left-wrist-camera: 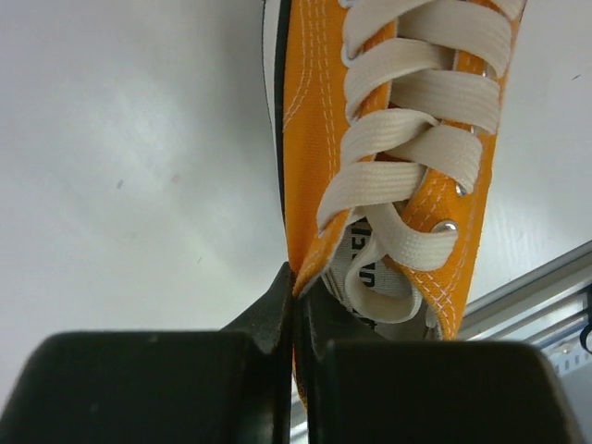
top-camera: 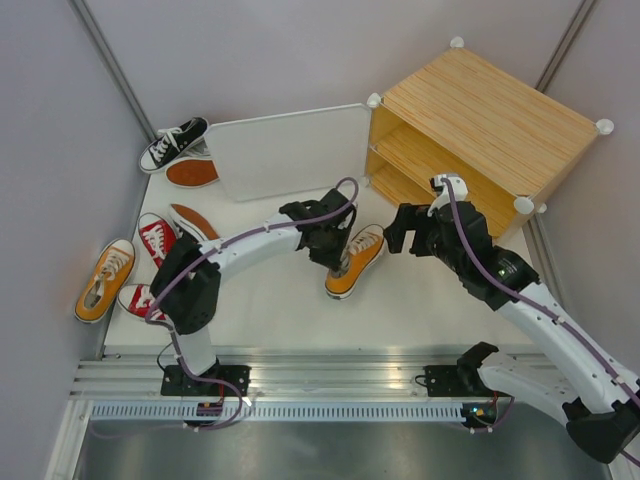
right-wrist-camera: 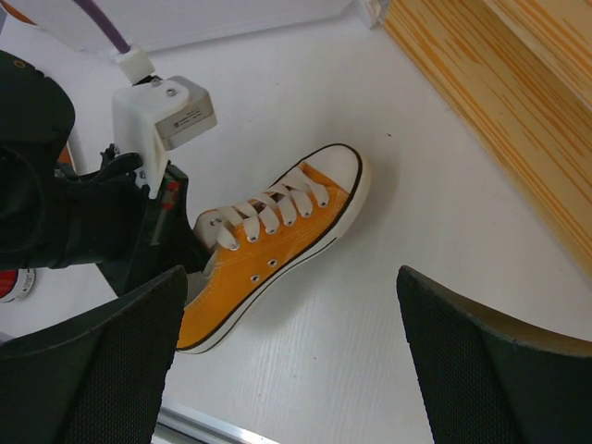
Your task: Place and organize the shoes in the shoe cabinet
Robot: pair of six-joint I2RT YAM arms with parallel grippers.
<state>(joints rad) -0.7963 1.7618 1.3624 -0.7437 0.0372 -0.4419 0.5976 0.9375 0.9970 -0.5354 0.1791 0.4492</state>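
Pinching the orange shoe (left-wrist-camera: 388, 139) by its ankle rim, the left pincer (left-wrist-camera: 298, 285) can carry it toward the cabinet (top-camera: 480, 110); the right pincer (right-wrist-camera: 289, 287) hovers spread wide, probably to assist.

My left fingers (left-wrist-camera: 148, 388) are matt black plastic. The orange sneaker (left-wrist-camera: 314, 139) is woven canvas; its laces (left-wrist-camera: 416, 92) are flat off-white cloth, its eyelets (left-wrist-camera: 445, 226) shiny metal, its toe cap (right-wrist-camera: 351, 171) smooth white rubber. My right pads (right-wrist-camera: 92, 370) look finely rough. The shoe cabinet (top-camera: 490, 115) shows light wood grain; the table (left-wrist-camera: 120, 139) is matt white.
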